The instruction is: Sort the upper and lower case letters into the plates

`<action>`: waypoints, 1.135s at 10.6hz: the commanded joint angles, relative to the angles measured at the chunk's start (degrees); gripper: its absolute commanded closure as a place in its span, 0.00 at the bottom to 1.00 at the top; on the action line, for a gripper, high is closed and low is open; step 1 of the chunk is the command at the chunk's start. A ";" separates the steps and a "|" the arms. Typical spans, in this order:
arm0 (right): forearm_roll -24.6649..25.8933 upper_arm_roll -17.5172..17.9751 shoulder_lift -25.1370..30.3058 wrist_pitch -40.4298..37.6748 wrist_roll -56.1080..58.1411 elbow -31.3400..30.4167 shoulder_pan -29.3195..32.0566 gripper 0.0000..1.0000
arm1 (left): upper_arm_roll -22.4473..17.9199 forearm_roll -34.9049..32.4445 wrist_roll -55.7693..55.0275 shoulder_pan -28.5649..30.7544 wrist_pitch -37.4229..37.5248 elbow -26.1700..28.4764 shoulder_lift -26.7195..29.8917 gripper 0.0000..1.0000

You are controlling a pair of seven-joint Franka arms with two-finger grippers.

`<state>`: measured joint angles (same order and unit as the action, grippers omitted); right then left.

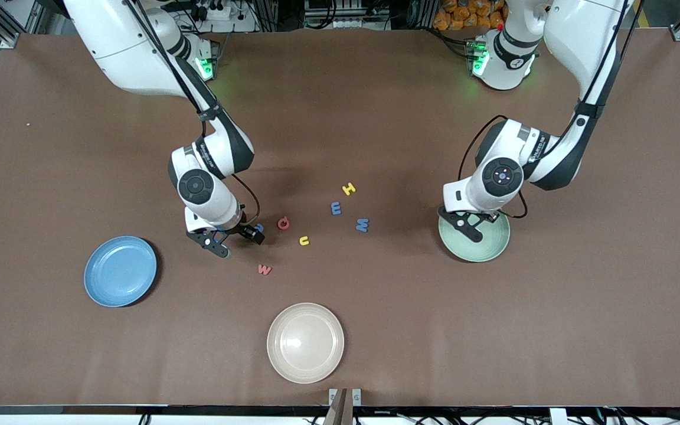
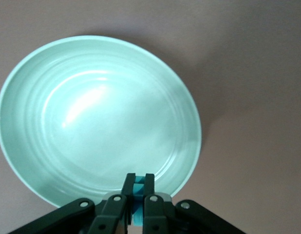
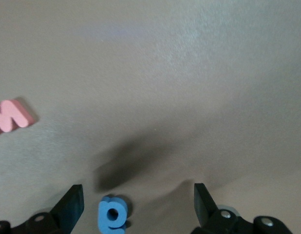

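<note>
My right gripper (image 1: 237, 242) is open and low over the table, its fingers astride a small blue letter (image 3: 112, 214), which sits closer to one finger (image 3: 72, 202). That letter is partly hidden in the front view (image 1: 260, 226). My left gripper (image 1: 473, 227) is shut on a teal letter (image 2: 138, 189) and holds it over the edge of the pale mint plate (image 1: 487, 248), which is bare in the left wrist view (image 2: 92, 122). The light blue plate (image 1: 120, 271) lies bare toward the right arm's end. Loose on the table are a yellow H (image 1: 349, 189), two other blue letters (image 1: 336, 208) (image 1: 362, 224), a red letter (image 1: 283, 223), a yellow u (image 1: 304, 240) and a red w (image 1: 264, 269).
A cream-beige plate (image 1: 305, 342) lies bare near the table's front edge, nearer to the front camera than the letters. The red w also shows in the right wrist view (image 3: 11, 117).
</note>
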<state>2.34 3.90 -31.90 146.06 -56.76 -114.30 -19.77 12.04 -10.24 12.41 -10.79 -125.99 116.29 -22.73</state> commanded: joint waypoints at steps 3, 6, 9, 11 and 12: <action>0.30 -0.12 0.61 1.42 -5.29 -0.92 -3.25 0.00 | 0.27 -0.92 0.42 -0.19 -0.75 1.22 1.46 0.00; 0.39 -0.21 0.26 1.43 -5.29 -0.92 -3.26 0.00 | 0.18 -0.92 0.33 -0.19 -0.66 1.30 1.55 0.00; 0.47 -0.21 0.00 1.51 -5.29 -0.92 -3.34 0.00 | 0.27 -0.92 -2.11 -1.06 -0.66 0.08 1.20 0.00; 0.56 -0.21 -0.18 1.51 -5.29 -0.84 -3.26 0.00 | 0.18 -0.92 -11.48 -4.31 -0.31 -2.29 -1.25 0.00; 0.56 -0.21 -0.27 1.51 -5.29 -0.75 -3.17 0.00 | 0.09 -0.92 -13.45 -4.93 -0.22 -3.43 -1.78 0.00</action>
<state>2.34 3.80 -32.04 147.06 -60.75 -114.86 -22.91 12.32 -10.32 3.14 -14.40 -126.41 115.22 -23.12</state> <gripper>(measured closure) 0.000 0.000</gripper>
